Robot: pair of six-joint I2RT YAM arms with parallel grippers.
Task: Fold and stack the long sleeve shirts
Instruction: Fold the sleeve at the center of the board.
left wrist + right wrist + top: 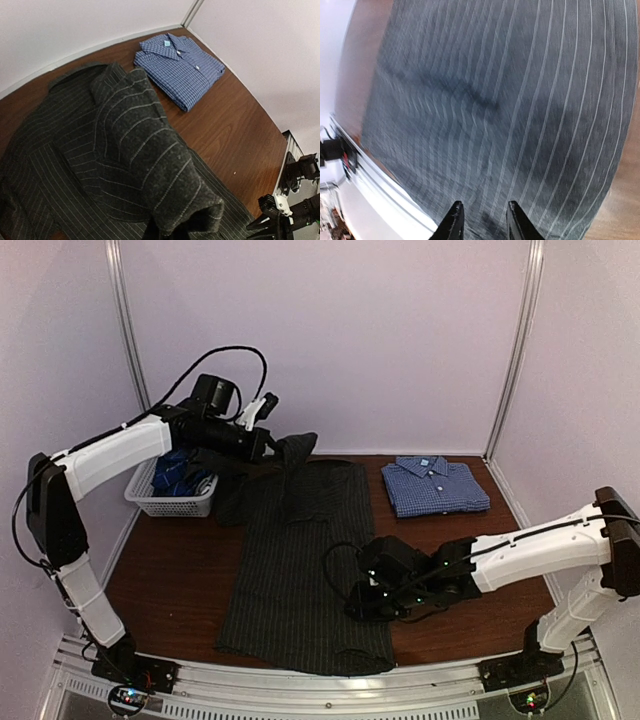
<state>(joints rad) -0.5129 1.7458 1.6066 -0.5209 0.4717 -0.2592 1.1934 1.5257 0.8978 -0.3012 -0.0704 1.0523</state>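
Note:
The charcoal pinstripe shirt (295,570) lies spread lengthwise on the table's middle. My left gripper (270,445) is shut on one of its sleeves (297,448) and holds it raised over the shirt's collar end. In the left wrist view the sleeve (150,155) drapes over and hides the gripper (175,235). My right gripper (362,602) is low over the shirt's near right part. In the right wrist view it (482,222) is open, with striped cloth (510,100) under it. The blue-and-white check shirt (435,483) lies folded at the back right, also in the left wrist view (180,65). The navy plaid shirt (180,472) lies in the basket.
The white mesh basket (172,502) stands at the back left of the table, under my left arm. The metal rail (300,680) runs along the near edge. Bare wood (170,580) shows left of the shirt.

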